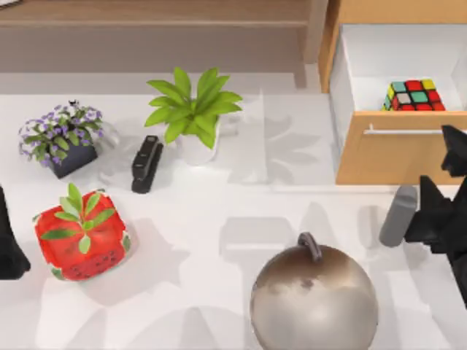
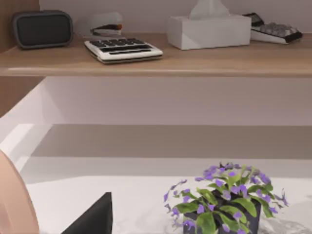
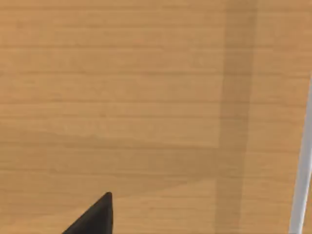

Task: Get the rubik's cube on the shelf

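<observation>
Small rubik's cube (image 1: 415,95) with black grid and red, green, yellow stickers: inside the open white-lined drawer (image 1: 379,65) of the orange-tan wooden cabinet (image 1: 390,157) at the tabletop's far right corner, against the drawer front, toward its right side. Silver bar handle (image 1: 403,131) across the drawer front, just below the cube.

Long light-brown wooden shelf (image 1: 153,13) along the far edge, upright post (image 1: 315,33) beside the cabinet. Shelf board in the left wrist view carrying a dark speaker (image 2: 43,29), calculator (image 2: 123,49), white tissue box (image 2: 208,30); free board remaining between them.

Right gripper (image 1: 446,191) at the right edge, just in front of the drawer front, black fingers near the handle; spread or pressed together, cannot tell. Grey cylinder (image 1: 398,216) just beside it. Left gripper (image 1: 9,244) parked at the left edge; finger state cannot tell.

White tabletop (image 1: 219,211): purple-flowered plant in dark pot (image 1: 60,138) far left, black stapler (image 1: 147,163) and green leafy plant in white pot (image 1: 193,113) mid-far, red strawberry-patterned cube with leaves (image 1: 82,235) near left, metallic round kettlebell (image 1: 314,297) at the near edge. Open room between the kettlebell and the cabinet front.
</observation>
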Robot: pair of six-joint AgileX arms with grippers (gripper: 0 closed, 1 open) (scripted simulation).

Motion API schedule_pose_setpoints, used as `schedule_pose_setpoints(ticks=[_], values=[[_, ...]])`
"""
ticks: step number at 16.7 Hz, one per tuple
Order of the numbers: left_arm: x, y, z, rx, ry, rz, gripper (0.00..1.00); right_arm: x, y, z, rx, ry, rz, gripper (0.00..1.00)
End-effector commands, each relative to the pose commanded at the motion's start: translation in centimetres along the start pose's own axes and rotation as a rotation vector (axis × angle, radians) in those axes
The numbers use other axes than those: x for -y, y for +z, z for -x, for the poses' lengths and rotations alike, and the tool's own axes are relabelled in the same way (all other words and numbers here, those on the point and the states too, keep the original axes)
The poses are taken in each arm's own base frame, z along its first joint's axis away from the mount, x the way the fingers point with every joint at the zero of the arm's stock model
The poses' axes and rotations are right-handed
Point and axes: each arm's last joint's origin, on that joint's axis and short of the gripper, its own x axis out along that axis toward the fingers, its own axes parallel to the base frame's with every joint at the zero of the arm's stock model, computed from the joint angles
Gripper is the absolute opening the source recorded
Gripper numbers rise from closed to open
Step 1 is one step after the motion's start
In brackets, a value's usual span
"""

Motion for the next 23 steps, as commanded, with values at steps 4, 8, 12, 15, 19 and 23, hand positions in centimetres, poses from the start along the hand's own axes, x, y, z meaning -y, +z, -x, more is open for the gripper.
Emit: schedule_pose_setpoints(ticks=[4,8,12,15,19,23], values=[[0.0,0.0,0.0,0.0,0.0,0.0,1.0,1.5,3.9,-1.3,0.176,0.021,-0.115,1.0],[0.0,0.0,0.0,0.0,0.0,0.0,1.0,3.7,8.0,-4.2,0.295,0.141,-0.267,1.0],[0.0,0.0,0.0,0.0,0.0,0.0,1.0,6.6,10.4,-8.8,0.263,0.35,-0.437,1.0],[0.0,0.0,0.0,0.0,0.0,0.0,1.0,9.3,10.5,-12.6,0.146,0.525,-0.578,1.0],[0.0,0.0,0.0,0.0,0.0,0.0,1.0,13.4,8.7,-17.2,-0.097,0.734,-0.777,1.0],[0.0,0.0,0.0,0.0,0.0,0.0,1.0,17.0,5.4,-20.4,-0.39,0.89,-0.969,1.0]])
